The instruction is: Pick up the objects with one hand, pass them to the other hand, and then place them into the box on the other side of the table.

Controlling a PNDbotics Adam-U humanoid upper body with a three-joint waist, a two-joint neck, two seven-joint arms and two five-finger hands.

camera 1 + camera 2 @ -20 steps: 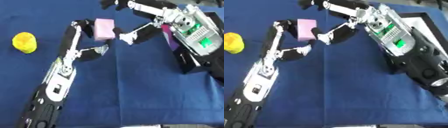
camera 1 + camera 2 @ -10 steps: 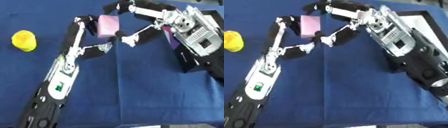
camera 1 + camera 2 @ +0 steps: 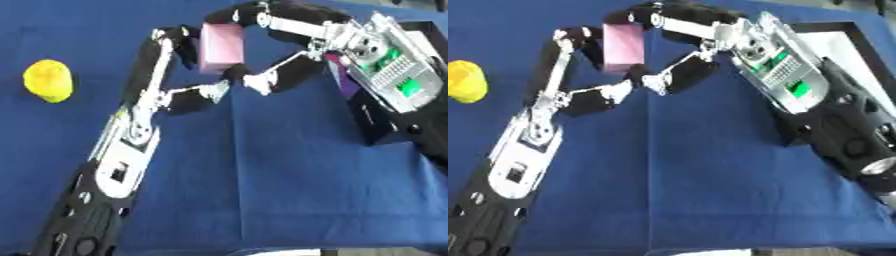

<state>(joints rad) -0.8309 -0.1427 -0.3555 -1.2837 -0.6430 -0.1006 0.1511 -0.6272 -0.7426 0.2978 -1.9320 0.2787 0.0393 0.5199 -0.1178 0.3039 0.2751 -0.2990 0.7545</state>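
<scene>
1. Since a second ago, the left hand has carried the pink rectangular block slightly toward the table's far edge.
2. It stands upright, long axis vertical, held above the blue cloth-covered table near its far middle.
3. Left hand curls on the block's left side; right hand reaches open fingers over its top and thumb beneath, from the right.
4. Count: one pink block, one yellow rounded object near the left edge, one black-rimmed box at the right edge.

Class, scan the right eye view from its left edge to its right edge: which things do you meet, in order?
Yellow object → left hand → pink block → right hand → black-rimmed box.
</scene>
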